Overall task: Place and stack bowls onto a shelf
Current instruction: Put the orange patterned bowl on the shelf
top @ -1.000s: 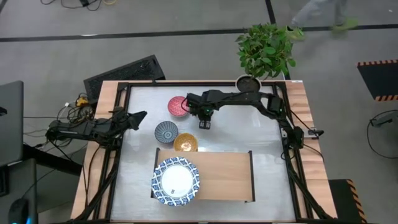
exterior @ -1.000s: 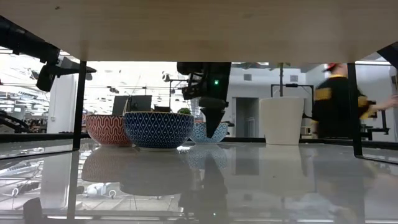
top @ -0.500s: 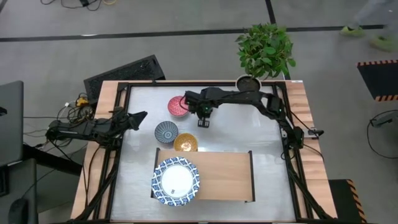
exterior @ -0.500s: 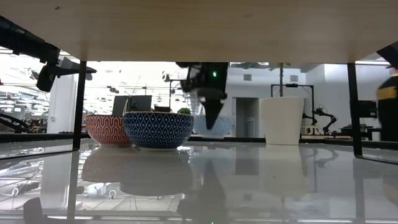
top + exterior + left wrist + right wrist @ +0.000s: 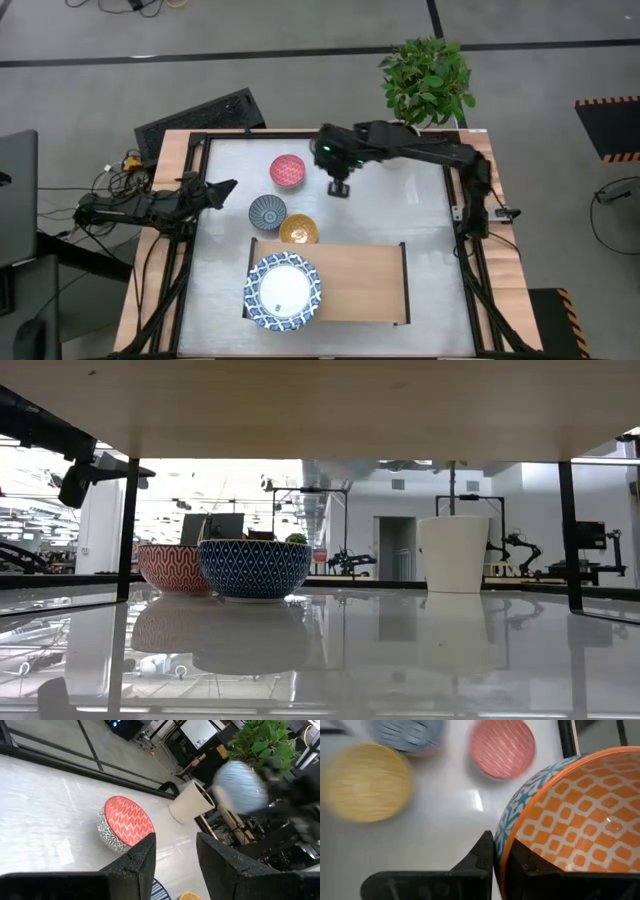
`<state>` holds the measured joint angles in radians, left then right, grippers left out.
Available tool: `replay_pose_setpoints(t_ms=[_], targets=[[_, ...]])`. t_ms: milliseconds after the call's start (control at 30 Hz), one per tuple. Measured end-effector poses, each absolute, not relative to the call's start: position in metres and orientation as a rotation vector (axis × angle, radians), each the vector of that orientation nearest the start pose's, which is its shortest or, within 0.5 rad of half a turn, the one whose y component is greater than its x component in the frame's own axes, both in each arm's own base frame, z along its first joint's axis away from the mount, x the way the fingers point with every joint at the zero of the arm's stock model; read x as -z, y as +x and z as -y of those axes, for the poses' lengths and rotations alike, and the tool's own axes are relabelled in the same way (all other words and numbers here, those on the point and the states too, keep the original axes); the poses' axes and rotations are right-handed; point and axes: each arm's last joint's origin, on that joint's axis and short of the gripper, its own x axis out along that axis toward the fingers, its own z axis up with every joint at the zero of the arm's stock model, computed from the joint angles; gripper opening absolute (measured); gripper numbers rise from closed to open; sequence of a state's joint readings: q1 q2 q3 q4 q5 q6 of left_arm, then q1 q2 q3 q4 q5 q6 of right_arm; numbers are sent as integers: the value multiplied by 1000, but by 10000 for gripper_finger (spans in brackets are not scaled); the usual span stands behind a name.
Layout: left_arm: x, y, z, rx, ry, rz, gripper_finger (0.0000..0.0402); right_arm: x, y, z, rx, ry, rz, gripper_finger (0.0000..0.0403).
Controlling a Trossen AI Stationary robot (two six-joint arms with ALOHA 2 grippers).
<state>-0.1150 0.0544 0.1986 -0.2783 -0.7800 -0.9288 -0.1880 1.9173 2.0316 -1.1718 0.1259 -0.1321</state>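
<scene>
My right gripper (image 5: 339,186) hangs above the far middle of the table, shut on a small bowl with an orange-patterned inside (image 5: 570,815) and a light-blue outside (image 5: 240,787). On the table stand a pink-red bowl (image 5: 287,170), a blue-grey bowl (image 5: 267,212) and a yellow bowl (image 5: 298,230). A large blue-and-white bowl (image 5: 283,290) sits on the left end of the shelf (image 5: 355,280). My left gripper (image 5: 215,190) waits open at the table's left edge. My right gripper holds the orange bowl by its rim (image 5: 504,851), one finger (image 5: 482,852) outside the wall and one finger (image 5: 522,865) inside. The fingers come from above, pointing down. The bowl is lifted clear of the table, above the low view.
A white plant pot (image 5: 453,553) with a green plant (image 5: 428,75) stands at the table's far right corner. The pink-red bowl (image 5: 172,568) and blue-grey bowl (image 5: 254,567) sit close together. The shelf's right part (image 5: 365,295) is bare board.
My right gripper has risen with the orange bowl, out of the low view, and shifted slightly toward the table's far right. The bowl, which stood on the table beside the pink-red bowl, is now lifted clear.
</scene>
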Motion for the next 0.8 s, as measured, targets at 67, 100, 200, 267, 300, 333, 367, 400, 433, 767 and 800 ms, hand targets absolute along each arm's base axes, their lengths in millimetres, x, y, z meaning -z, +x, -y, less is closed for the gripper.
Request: replay_pose_setpoints(t_ms=[67, 100, 200, 267, 300, 333, 367, 400, 433, 767, 800], targets=[[-201, 80, -11, -656, -841, 188, 128, -375, 372, 56, 162, -99, -1044, 39], [-201, 80, -11, -653, -842, 187, 128, -383, 364, 45, 138, -109, -1036, 39], [-201, 80, -10, -636, -847, 178, 128, -404, 343, 11, 65, -122, -1011, 39], [-200, 80, -10, -623, -849, 170, 128, -414, 329, -12, 25, -117, -998, 39], [-200, 81, -10, -612, -851, 164, 128, -418, 323, -24, 3, -113, -992, 39], [-200, 81, -10, -602, -852, 159, 128, -419, 319, -36, -18, -108, -991, 39], [-200, 81, -9, -591, -854, 152, 128, -421, 314, -48, -42, -107, -990, 39], [-200, 81, -9, -583, -855, 146, 128, -422, 311, -59, -73, -119, -993, 39], [-200, 81, -9, -575, -856, 141, 128, -421, 308, -71, -109, -139, -996, 39], [-198, 82, -8, -545, -853, 97, 128, -392, 297, -164, -341, -362, -1082, 39], [-197, 82, -8, -546, -852, 96, 128, -390, 295, -170, -357, -379, -1093, 39]])
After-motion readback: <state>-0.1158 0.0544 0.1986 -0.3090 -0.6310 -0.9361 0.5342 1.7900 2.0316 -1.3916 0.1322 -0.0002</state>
